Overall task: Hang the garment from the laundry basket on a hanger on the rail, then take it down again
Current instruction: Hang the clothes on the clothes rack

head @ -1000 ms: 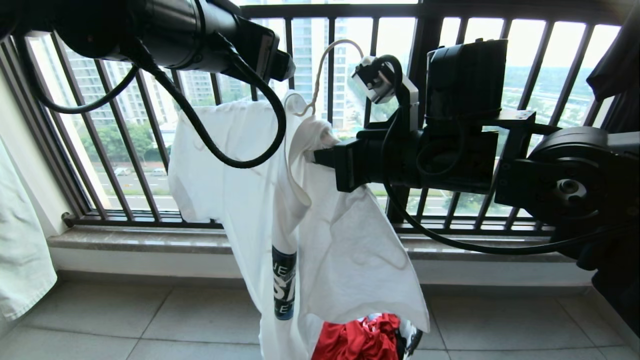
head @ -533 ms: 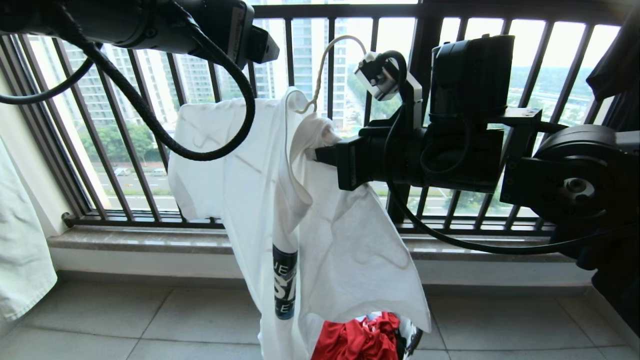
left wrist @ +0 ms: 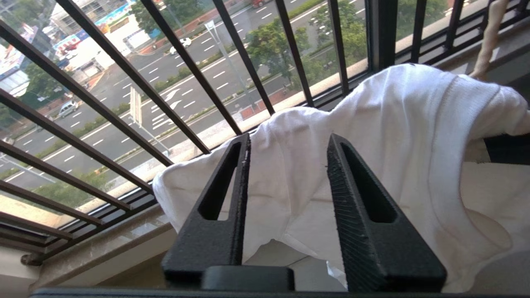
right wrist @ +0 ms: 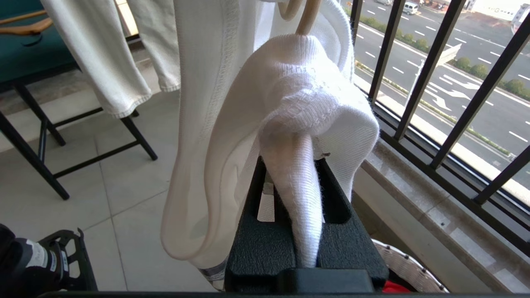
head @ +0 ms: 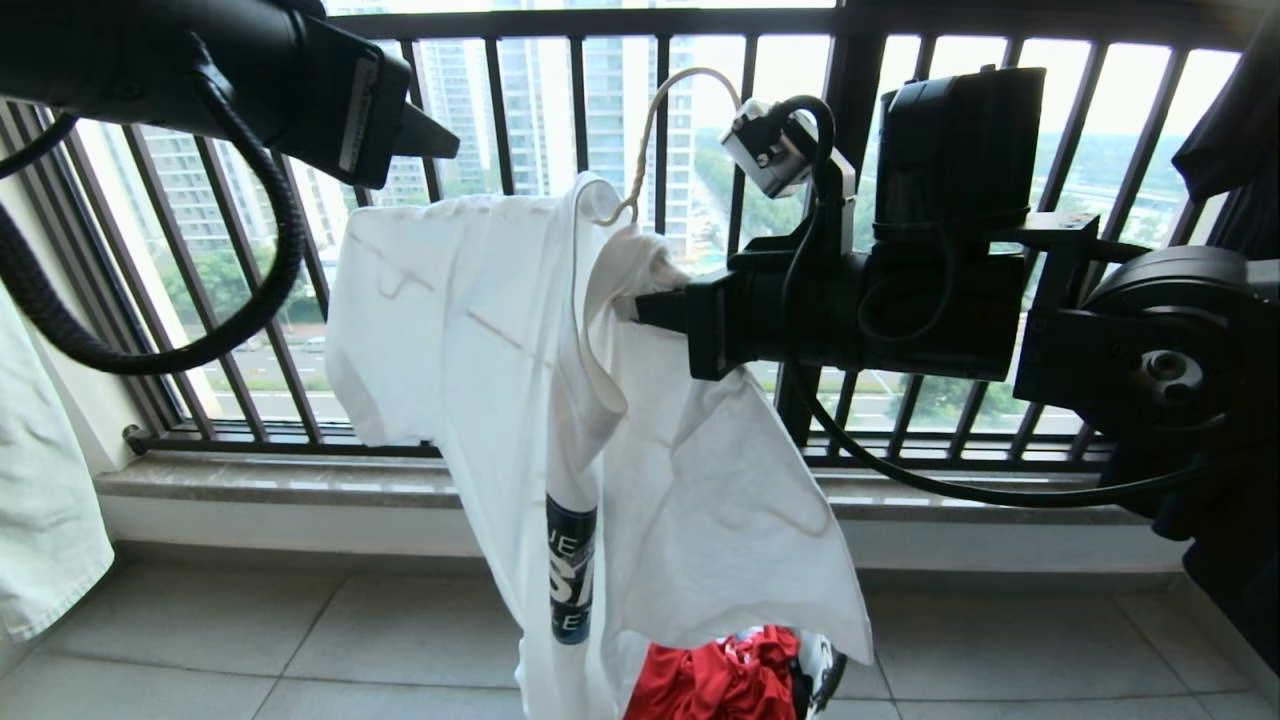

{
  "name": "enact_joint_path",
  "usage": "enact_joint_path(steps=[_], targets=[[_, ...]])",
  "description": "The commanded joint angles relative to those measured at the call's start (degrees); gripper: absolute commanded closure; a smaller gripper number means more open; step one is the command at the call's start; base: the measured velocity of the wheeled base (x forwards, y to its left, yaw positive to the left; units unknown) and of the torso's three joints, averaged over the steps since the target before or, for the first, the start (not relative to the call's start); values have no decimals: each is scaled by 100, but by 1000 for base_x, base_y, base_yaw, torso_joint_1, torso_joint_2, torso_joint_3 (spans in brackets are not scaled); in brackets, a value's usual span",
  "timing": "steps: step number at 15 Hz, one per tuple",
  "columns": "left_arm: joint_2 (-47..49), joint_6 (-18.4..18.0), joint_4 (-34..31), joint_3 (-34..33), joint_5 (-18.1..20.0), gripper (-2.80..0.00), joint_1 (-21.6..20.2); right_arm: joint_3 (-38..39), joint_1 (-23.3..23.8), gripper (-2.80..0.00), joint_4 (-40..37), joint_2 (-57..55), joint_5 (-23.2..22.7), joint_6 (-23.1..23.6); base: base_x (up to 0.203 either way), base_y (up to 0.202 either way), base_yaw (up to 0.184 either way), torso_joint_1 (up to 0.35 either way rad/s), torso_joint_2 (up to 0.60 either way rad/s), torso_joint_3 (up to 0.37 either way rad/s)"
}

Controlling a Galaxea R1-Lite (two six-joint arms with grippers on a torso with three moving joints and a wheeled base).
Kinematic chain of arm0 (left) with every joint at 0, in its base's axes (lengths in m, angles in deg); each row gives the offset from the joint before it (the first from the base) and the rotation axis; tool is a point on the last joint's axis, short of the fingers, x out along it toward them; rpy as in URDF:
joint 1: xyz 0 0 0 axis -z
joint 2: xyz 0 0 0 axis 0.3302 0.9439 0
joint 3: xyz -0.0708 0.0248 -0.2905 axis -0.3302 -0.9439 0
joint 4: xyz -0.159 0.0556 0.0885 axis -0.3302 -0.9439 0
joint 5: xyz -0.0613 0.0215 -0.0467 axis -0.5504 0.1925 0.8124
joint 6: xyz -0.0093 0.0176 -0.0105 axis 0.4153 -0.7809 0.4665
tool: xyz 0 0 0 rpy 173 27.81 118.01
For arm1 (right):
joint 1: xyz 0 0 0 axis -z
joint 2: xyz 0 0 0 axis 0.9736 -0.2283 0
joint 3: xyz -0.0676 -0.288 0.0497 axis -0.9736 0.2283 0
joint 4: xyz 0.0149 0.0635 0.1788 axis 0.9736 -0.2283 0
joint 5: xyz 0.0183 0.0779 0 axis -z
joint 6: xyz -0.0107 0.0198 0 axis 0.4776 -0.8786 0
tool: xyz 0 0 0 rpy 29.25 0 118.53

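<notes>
The garment [head: 480, 330], a white T-shirt with a dark blue print [head: 570, 585], hangs crumpled on the cream hanger [head: 652, 115] in front of the window bars. My right gripper [head: 632, 305] reaches in level from the right. It is shut on the ribbed collar [right wrist: 296, 136], which bunches between its fingers [right wrist: 248, 231]. My left gripper [left wrist: 290, 138] is up at the left, apart from the shirt's shoulder [left wrist: 372, 124], open with nothing between its fingers. The laundry basket [right wrist: 408, 265] stands below the shirt, mostly covered. The rail is out of view.
Black window bars [head: 850, 200] and a stone sill [head: 300, 480] run behind the shirt. A red cloth [head: 715, 680] lies in the basket. A pale garment [head: 40, 500] hangs at the far left. A black-legged stand [right wrist: 41, 136] stands on the tiled floor.
My left arm has drawn back to the left, away from the shirt's shoulder. The right gripper keeps its hold on the collar and has barely moved.
</notes>
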State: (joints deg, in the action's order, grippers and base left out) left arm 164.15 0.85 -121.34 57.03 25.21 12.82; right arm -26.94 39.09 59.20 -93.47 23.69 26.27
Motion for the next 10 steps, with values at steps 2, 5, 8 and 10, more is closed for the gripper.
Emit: enact_joint_path(steps=[2, 5, 8, 10], targets=[[-258, -385, -805, 112, 921, 0, -532, -6, 305, 0, -165, 54, -512, -1, 0, 0, 0, 0, 0, 0], [-217, -1093, -1326, 120, 1633, 0, -926, 49, 654, 0, -466, 194, -1375, 128, 0, 0, 0, 0, 0, 0], [-60, -1162, -1567, 137, 1897, 0, -925, 272, 782, 0, -520, 303, -1872, 435, 0, 0, 0, 0, 0, 0], [28, -1154, -1571, 138, 2432, 0, -925, 500, 807, 0, -504, 382, -2180, 715, 0, 0, 0, 0, 0, 0]])
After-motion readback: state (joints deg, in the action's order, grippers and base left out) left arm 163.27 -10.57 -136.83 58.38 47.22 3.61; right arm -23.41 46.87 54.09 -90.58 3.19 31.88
